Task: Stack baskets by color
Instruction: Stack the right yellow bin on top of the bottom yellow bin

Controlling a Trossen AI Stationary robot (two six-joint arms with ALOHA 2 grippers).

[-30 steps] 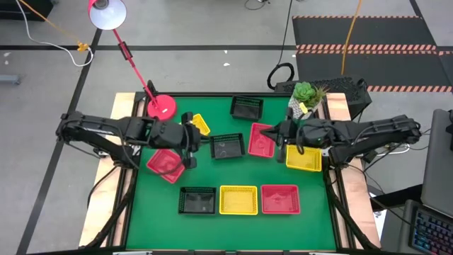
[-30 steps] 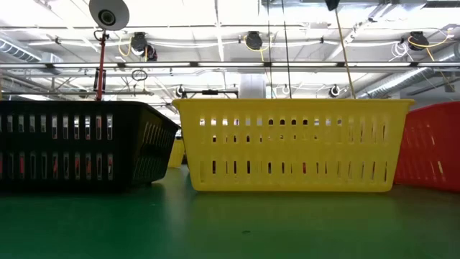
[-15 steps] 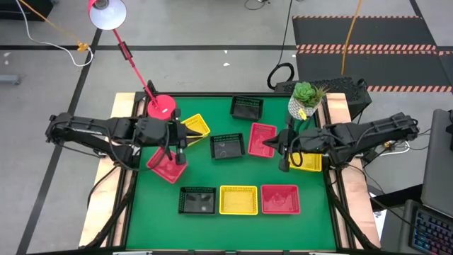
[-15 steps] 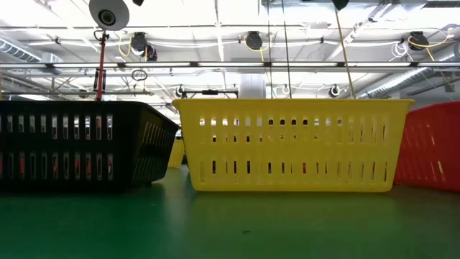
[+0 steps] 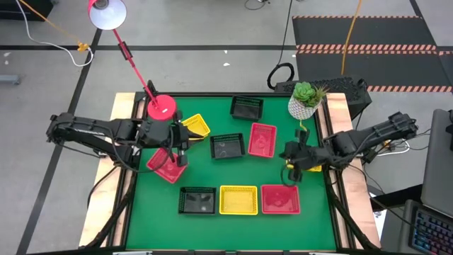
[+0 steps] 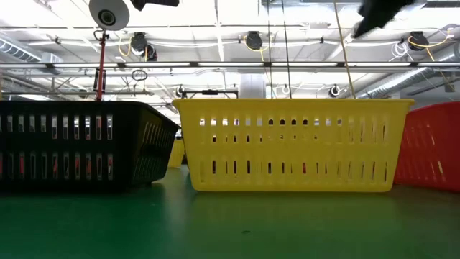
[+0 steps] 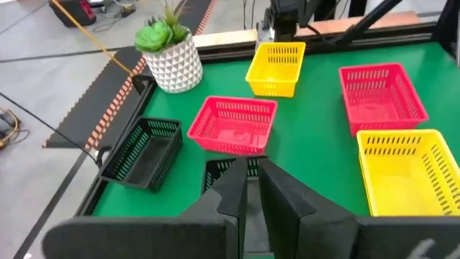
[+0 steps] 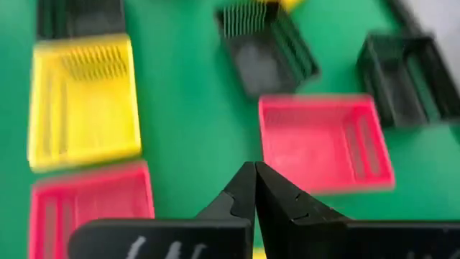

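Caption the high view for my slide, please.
Nine baskets scattered on the green table; left hand and right hand both shut, empty.

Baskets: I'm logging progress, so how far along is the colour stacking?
Barely started. Done: only a front row of single black, yellow and red baskets. In hand: nothing; left gripper and right gripper hover shut and empty. Left: six loose baskets, none stacked.

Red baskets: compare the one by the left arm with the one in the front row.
The left red basket sits turned at an angle; the front red basket lies square to the table edge. The left one stands alone under the left hand; the front one closes a row beside a yellow basket. Both are empty.
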